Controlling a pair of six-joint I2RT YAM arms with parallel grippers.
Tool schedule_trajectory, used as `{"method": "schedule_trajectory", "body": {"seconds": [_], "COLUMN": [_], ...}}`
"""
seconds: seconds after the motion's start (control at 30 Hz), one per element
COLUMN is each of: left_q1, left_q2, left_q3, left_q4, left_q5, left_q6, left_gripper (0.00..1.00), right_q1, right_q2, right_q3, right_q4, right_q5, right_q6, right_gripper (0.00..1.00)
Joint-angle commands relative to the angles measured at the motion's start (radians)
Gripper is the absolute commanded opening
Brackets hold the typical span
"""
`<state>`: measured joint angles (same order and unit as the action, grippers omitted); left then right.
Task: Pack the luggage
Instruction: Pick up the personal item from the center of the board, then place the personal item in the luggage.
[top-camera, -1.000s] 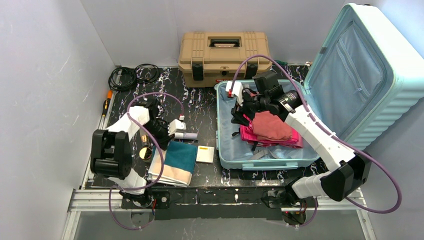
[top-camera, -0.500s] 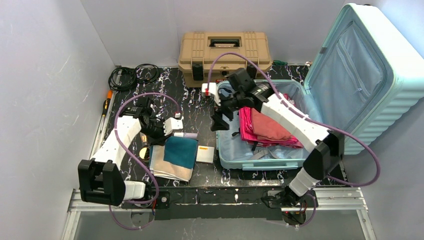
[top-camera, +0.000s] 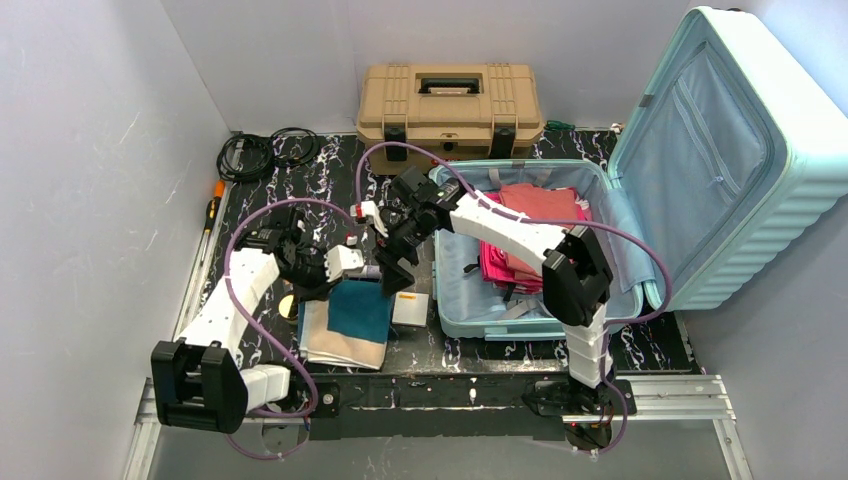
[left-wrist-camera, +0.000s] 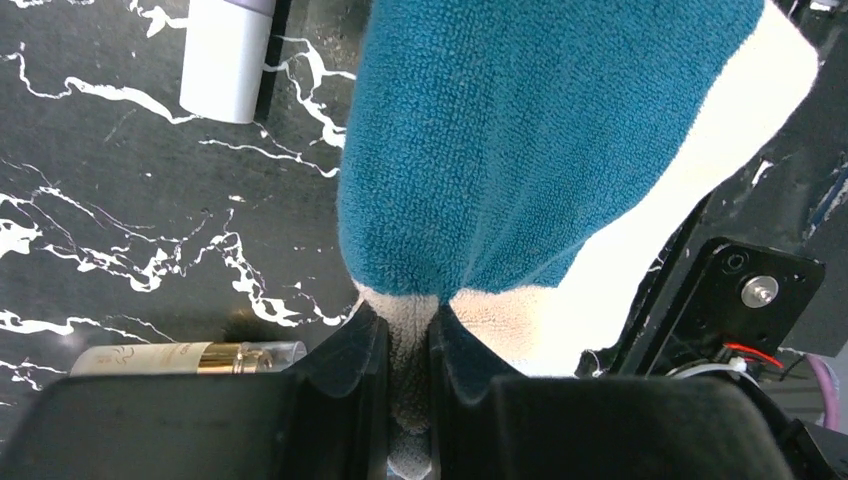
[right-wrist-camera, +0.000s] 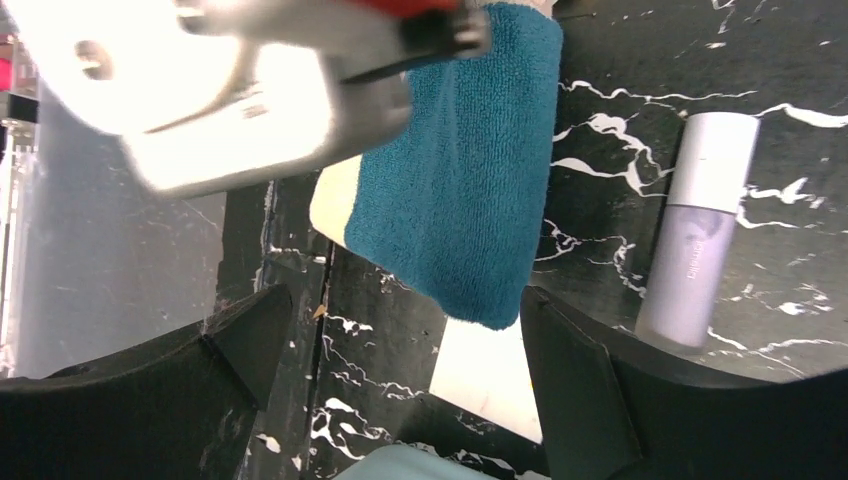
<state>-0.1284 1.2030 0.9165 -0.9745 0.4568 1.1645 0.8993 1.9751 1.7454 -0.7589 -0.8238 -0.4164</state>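
The luggage (top-camera: 715, 150), a pale mint-blue suitcase, lies open at the right with its lid upright; red and pink clothes (top-camera: 530, 235) lie in its base. A teal-and-cream towel (top-camera: 352, 318) lies on the table left of it. My left gripper (top-camera: 315, 285) is shut on the towel's cream edge (left-wrist-camera: 408, 335), and the teal layer (left-wrist-camera: 520, 150) bunches just ahead of the jaws. My right gripper (top-camera: 390, 268) is open and empty, hovering over the table between towel and suitcase (right-wrist-camera: 400, 340). Its view shows the teal towel corner (right-wrist-camera: 460, 200) between its fingers.
A lavender tube (right-wrist-camera: 700, 230) and a white pad (top-camera: 410, 308) lie by the towel. A gold bottle (left-wrist-camera: 170, 357) lies beside my left gripper. A tan toolbox (top-camera: 450, 105) stands at the back, with black cables (top-camera: 265, 150) and a screwdriver (top-camera: 213, 205) at the back left.
My right arm has swung left out of the suitcase, leaving the clothes there, and now hovers by the towel. My left gripper has shifted slightly toward the front with the towel edge.
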Motion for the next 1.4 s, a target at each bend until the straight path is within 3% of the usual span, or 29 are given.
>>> {"method": "schedule_trajectory", "body": {"seconds": [0.0, 0.47, 1.0, 1.37], "left_q1": [-0.013, -0.013, -0.013, -0.013], "left_q2": [-0.059, -0.153, -0.197, -0.192], "left_q3": [-0.022, -0.088, -0.114, -0.111], "left_q4": [0.049, 0.135, 0.164, 0.171], "left_q5": [0.056, 0.074, 0.072, 0.062], "left_q6": [-0.02, -0.065, -0.093, -0.108], "left_gripper": [0.0, 0.0, 0.0, 0.0], "right_q1": [0.01, -0.004, -0.008, 0.052], "right_q2": [0.039, 0.034, 0.099, 0.119], "right_q3": [0.038, -0.03, -0.061, -0.07], "right_q4": [0.034, 0.253, 0.285, 0.275], "right_q5": [-0.095, -0.087, -0.097, -0.082], "right_q6": [0.052, 0.19, 0.224, 0.212], "right_gripper": [0.93, 0.96, 0.94, 0.89]}}
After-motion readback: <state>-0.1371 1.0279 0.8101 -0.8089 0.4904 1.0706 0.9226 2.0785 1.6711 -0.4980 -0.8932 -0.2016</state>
